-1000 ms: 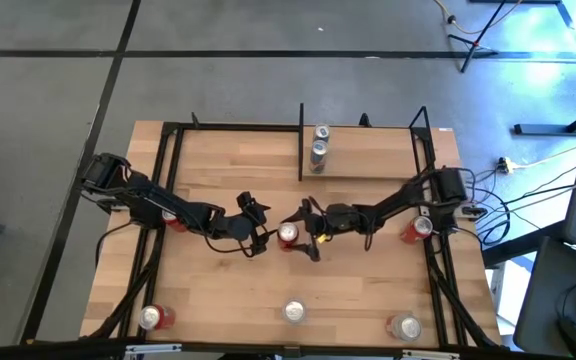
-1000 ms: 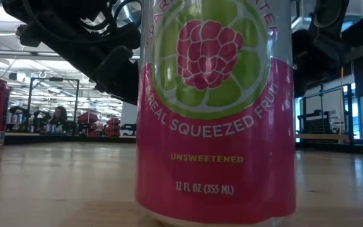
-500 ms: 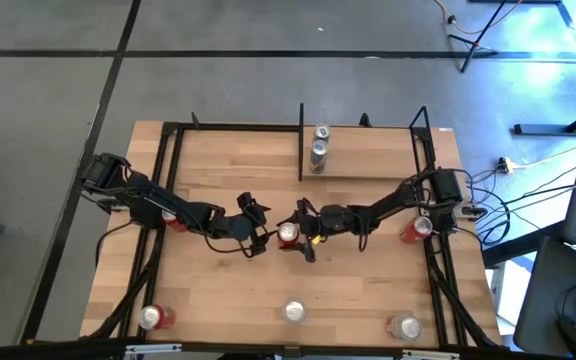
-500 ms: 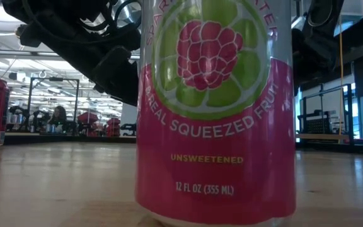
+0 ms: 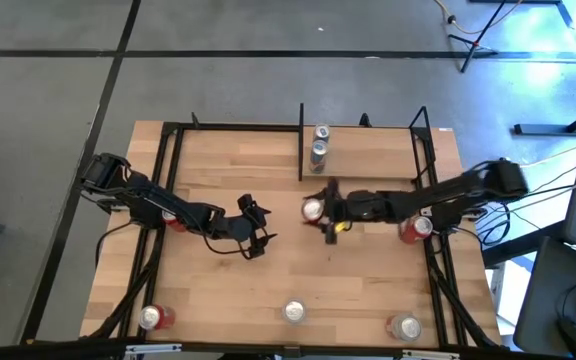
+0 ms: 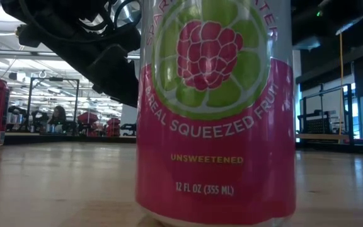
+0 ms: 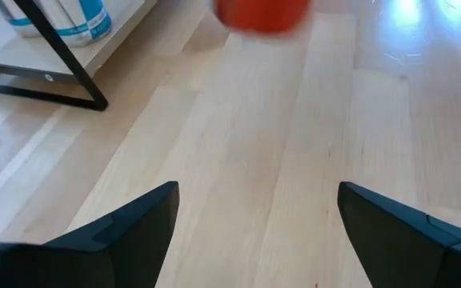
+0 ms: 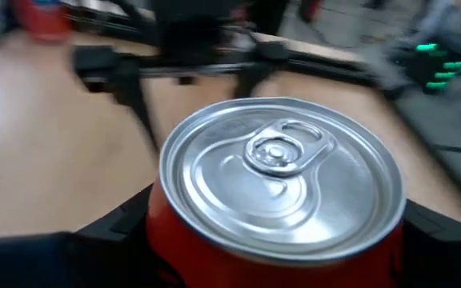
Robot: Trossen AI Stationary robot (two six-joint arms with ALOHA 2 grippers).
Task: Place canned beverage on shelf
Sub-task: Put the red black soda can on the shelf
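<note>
While the right gripper point(image 5: 317, 211) is clamping the red can point(image 5: 312, 210) between its fingers point(image 8: 106, 232), you're carrying it upright over the table point(image 5: 218, 160) centre. The right wrist view is looking at a slant across the table, with the silver lid close up.

The relation that counts: the shelf point(image 5: 368, 165) is lying at about 1 o'clock from the can in the high view, near but not touching, w/ the black divider bar point(image 5: 300, 140) almost straight at 12. Two silver-topped cans point(image 5: 319, 142) are already standing just right of that bar, filling the shelf's left end, so you're needing to steer the red can to their right, where bare plank is showing. Judging by that, the move ahead is calling for a short push toward 12–1 o'clock, keeping the can vertical and clear of the bar.

The left gripper point(image 5: 258, 232) is waiting at roughly 8 o'clock from the can, jaws spread wide, holding nothing; its wrist view is showing bare wood between the fingers point(image 7: 126, 228). The right arm is clearly the nearer one to the shelf, so it's the one to finish.

Risk, imo: clipping the standing cans or the bar on the way in.
</note>
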